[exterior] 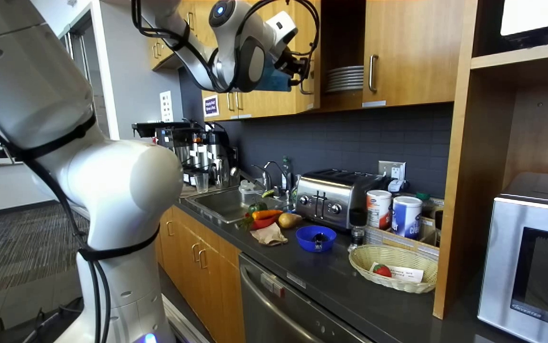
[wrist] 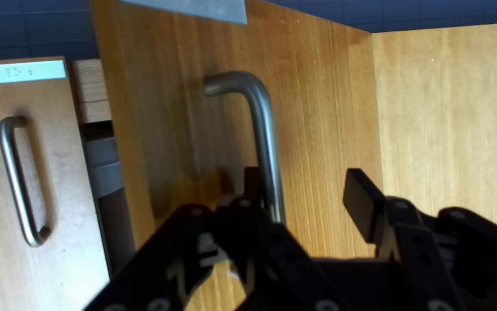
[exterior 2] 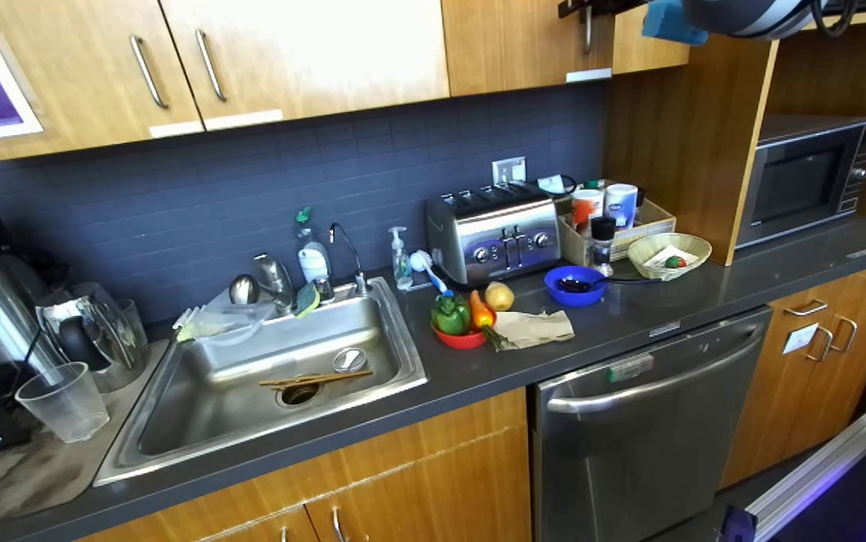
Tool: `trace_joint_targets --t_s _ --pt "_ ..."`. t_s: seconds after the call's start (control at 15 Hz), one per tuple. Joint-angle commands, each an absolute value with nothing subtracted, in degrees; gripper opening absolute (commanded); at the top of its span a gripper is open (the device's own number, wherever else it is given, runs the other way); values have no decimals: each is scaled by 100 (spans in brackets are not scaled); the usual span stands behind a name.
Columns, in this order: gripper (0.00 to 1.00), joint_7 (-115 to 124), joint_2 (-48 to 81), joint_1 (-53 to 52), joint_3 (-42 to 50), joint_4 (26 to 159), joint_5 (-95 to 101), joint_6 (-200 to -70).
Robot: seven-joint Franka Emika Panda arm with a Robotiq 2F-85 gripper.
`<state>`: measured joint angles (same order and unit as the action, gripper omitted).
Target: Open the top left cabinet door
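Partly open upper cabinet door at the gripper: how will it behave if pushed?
The cabinet door will likely swing as one rigid piece; it's a flat wooden panel. Its bar handle may slide against the gripper: smooth, rounded metal, and the jaws stand open.

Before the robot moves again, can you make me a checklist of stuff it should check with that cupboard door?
1. Top left cabinet door off its frame: ok, it stands at least partly open.
2. Hand shut on the handle: not ok, its jaws stand apart.
3. Handle between the jaws: ok, it shows there in the wrist view.
4. Hand touching the handle: cannot tell, dark parts overlap there.
5. Plates steady: ok, they look neatly stacked in an exterior view.
6. Room to swing wider: cannot tell, the views don't show the whole path.
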<state>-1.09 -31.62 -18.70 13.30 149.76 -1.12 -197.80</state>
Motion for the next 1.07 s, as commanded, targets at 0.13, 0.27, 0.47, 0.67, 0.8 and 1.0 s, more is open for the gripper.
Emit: trace_joint_targets --t_s 0.13,0.27,0.47,0.67,0.8,1.0 --pt "7 -261 -3107 -2008 1520 14860 5 -19797" --pt "0 -297 -3130 -1934 1467 14901 -29 -19799" --pt "3 -461 -3205 -1895 1388 15018 -64 -19792" --pt "3 -541 -3311 -1818 1251 15184 -102 -19782" --pt "3 -578 -3403 -1760 1123 15306 -111 -19785" --pt "3 -574 -3563 -1609 863 15519 -155 -19789"
